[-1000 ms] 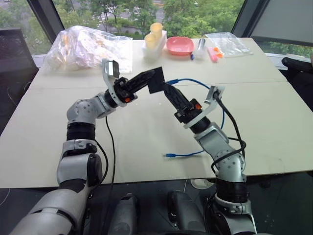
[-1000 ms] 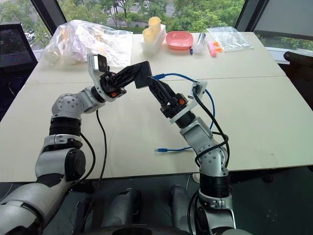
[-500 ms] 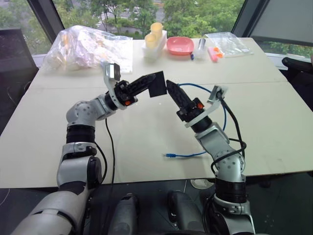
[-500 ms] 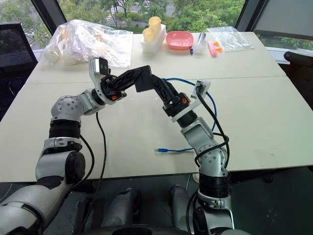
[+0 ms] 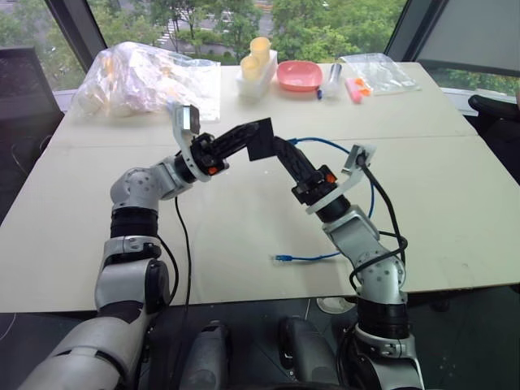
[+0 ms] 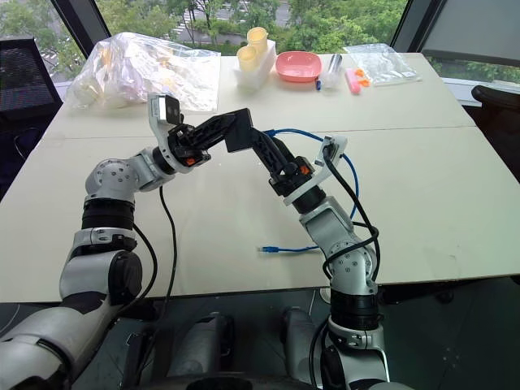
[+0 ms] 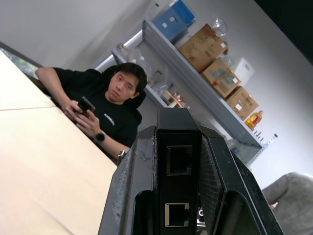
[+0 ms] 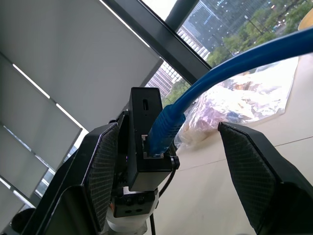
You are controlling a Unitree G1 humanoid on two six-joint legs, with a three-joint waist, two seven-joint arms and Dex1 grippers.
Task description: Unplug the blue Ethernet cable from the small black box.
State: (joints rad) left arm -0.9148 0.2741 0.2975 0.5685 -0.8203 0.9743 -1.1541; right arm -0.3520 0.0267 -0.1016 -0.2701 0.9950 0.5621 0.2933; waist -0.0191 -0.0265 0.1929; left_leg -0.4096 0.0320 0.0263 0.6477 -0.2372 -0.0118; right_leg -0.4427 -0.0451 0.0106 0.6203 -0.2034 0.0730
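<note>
Blue Ethernet cable [image 8: 168,128] is still sitting plugged into the small black box [image 5: 260,140], which the left gripper [image 5: 248,140] is clamping shut-fingered above the worktop [image 5: 455,203], while the right gripper [image 8: 166,156], fingers spread, is closing back around the plug, not yet pinching.

No legible text, labels, brands or numbers anywhere.

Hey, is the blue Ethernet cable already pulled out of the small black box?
No, the bright blue Ethernet cable's plug sits in a port of the small matte black box.
</note>
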